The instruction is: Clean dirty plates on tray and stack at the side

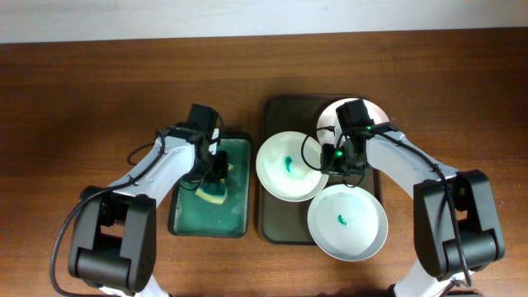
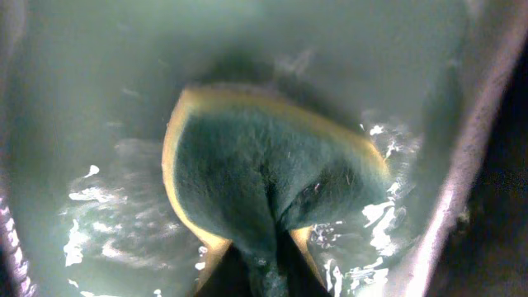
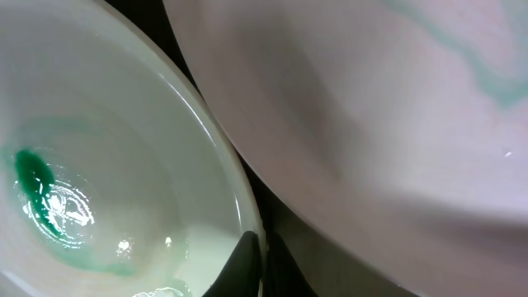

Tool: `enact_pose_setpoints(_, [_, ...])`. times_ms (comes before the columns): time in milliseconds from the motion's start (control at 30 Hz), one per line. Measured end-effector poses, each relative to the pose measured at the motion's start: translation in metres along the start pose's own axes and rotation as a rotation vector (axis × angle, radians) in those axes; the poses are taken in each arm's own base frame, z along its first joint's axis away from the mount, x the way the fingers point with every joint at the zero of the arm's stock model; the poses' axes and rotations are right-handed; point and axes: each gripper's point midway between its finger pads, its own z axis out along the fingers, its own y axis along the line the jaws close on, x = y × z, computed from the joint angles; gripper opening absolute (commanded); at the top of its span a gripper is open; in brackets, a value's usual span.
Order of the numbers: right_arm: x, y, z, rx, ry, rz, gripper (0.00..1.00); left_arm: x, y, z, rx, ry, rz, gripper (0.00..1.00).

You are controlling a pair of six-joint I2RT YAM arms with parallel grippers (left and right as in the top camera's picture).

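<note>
Brown wood-grain counter (image 1: 82,99) is seen beneath both arms in the overhead view. The right tool (image 1: 334,157) is held low over the tray (image 1: 278,219), just beside the right rim of the left plate (image 1: 285,177), with the far plate (image 1: 328,115) behind it and the near plate (image 1: 347,227) in front. In the right wrist view two dark fingertips are shown. They are laid against the glossy rim of a plate marked with a bright teal-green smear, and the pale surface of a second plate fills the upper right. Which of the three plates these are cannot be told, nor whether the tool is closed on the rim.

All three plates are round, white and shallow, and are set face up, so no long axis is given. A teal-green smear is carried at the middle of both the left plate and the near plate. The far plate is partly hidden by the arm. The near plate is seen to overhang the tray's near right corner. The tray is flat, dark and round-cornered, and its long axis runs from the far side of the counter to the near side.

The left tool (image 1: 216,169) is lowered into the green tub (image 1: 190,219) to the left of the tray and is pinched on the sponge (image 2: 264,173). The sponge is yellow with a dark green scouring face, is creased at the grip and is surrounded by glistening water.
</note>
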Motion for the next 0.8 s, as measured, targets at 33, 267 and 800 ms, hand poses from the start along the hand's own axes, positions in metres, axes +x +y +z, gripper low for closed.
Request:
enact_pose_setpoints(33, [0.0,0.0,0.0,0.0,0.0,0.0,0.04,-0.001,-0.001,-0.005,-0.003,0.007,-0.01,0.56])
enact_pose_setpoints(267, [0.0,0.0,0.0,0.002,0.002,0.001,0.05,0.025,0.002,-0.004,-0.017,0.093,-0.002,0.08])
enact_pose_setpoints(800, [0.001,-0.004,0.0,0.023,0.004,-0.028,0.12,0.003,-0.007,-0.021,-0.007,0.03,0.008,0.19])
